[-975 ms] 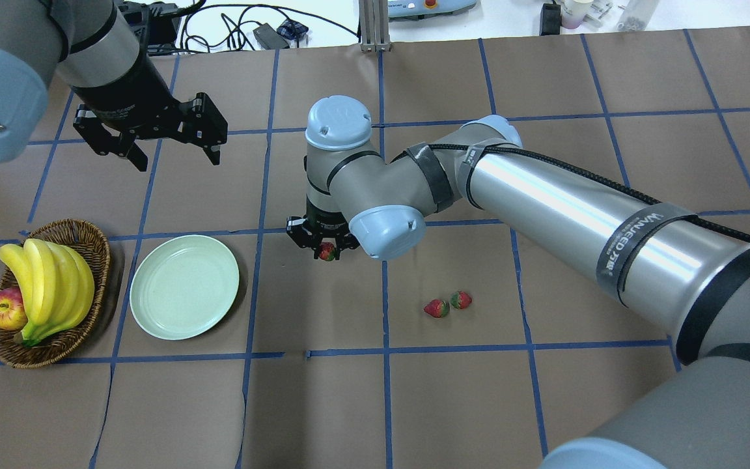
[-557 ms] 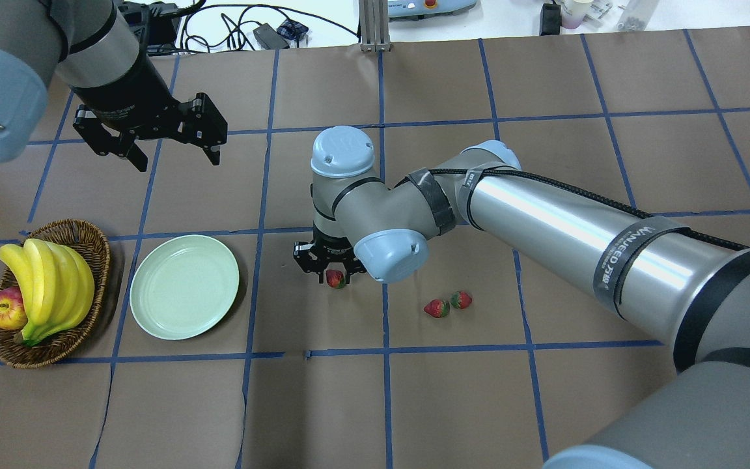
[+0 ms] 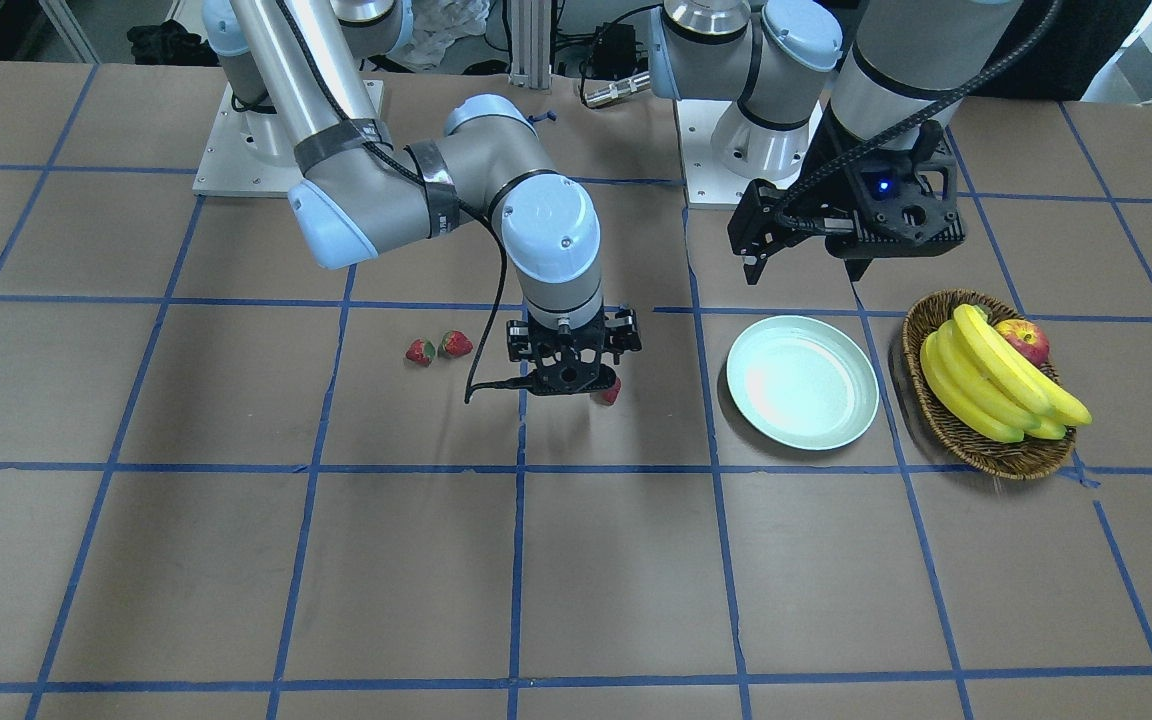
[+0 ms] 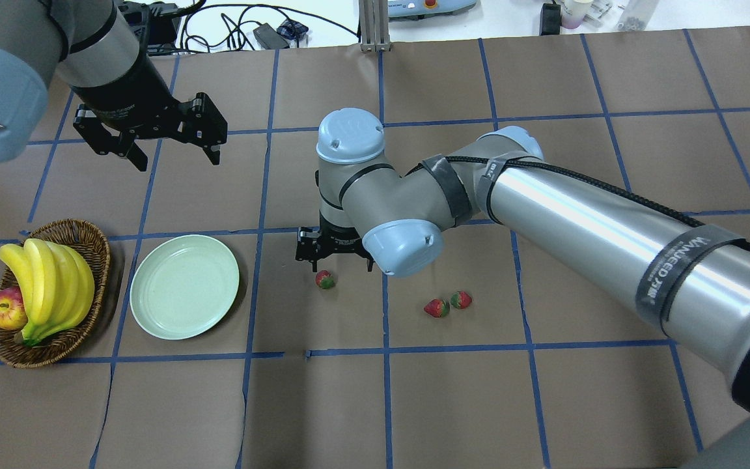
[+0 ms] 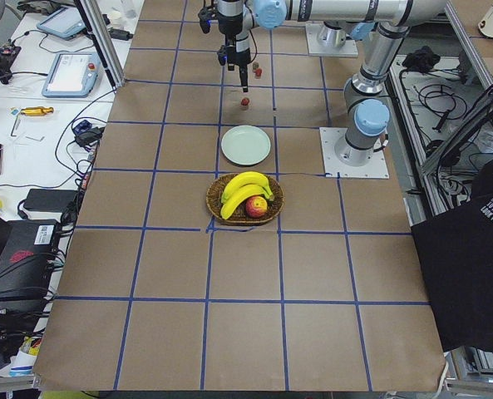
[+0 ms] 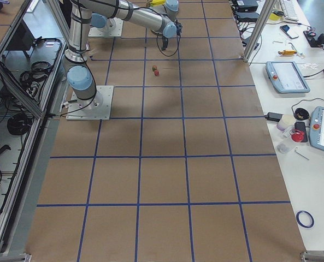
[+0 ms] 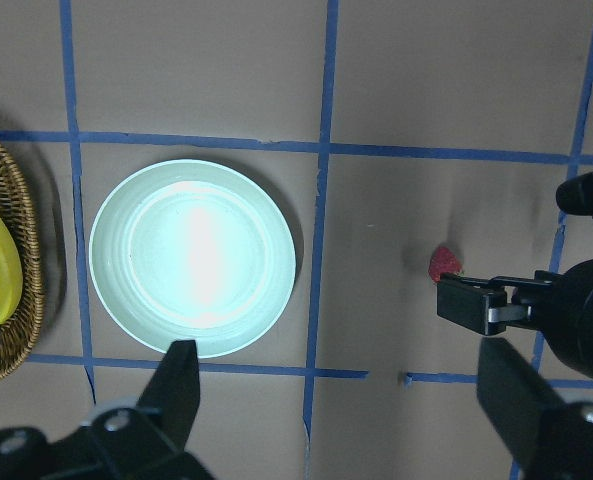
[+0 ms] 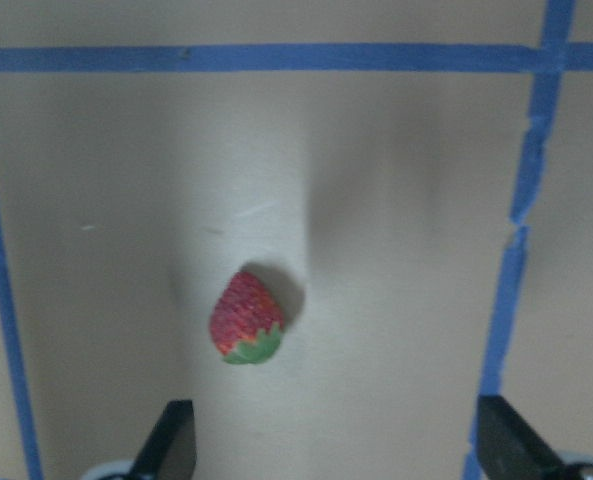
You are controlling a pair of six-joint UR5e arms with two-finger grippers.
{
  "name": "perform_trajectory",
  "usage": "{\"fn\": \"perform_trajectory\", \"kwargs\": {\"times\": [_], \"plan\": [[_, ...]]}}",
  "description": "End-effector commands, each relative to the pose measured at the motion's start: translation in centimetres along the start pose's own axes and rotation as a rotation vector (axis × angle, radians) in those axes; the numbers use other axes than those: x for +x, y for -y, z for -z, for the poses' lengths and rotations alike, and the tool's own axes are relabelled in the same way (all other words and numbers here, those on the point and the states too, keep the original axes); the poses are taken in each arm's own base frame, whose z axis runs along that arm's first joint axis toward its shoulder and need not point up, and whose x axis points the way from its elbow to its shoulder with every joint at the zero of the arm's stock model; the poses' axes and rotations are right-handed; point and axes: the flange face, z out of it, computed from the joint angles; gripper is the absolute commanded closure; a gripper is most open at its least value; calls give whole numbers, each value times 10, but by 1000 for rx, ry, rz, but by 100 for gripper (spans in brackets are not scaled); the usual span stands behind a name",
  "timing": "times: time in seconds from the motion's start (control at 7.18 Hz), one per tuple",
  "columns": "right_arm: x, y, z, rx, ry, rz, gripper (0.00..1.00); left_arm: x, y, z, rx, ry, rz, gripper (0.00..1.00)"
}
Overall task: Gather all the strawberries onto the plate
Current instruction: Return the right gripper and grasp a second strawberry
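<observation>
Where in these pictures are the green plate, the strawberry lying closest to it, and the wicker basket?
plate (image 4: 184, 286): overhead exterior view, on its bare middle.
strawberry nearest the plate (image 4: 325, 279): overhead exterior view, on its red body.
wicker basket (image 4: 75, 227): overhead exterior view, on its far woven rim.

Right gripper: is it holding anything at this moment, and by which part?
Nothing is held. The right gripper has its jaws open, and the strawberry lies loose below it, untouched.
</observation>
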Motion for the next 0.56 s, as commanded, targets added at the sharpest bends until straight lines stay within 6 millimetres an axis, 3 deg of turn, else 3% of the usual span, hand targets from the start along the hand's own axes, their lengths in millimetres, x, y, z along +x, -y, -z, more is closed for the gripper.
{"fn": "perform_trajectory", "kwargs": {"times": [0.0,0.28,0.42], "plan": [[60,13,16,-68,-107,-20,0,0,0,-1,-2,1,-1,0],[113,4,1,-123,-196,-43,0,0,0,-1,-2,-1,-1,0],[141,-2,6,-118,-192,-94,0,0,0,-1,-2,-1,-1,0]]}}
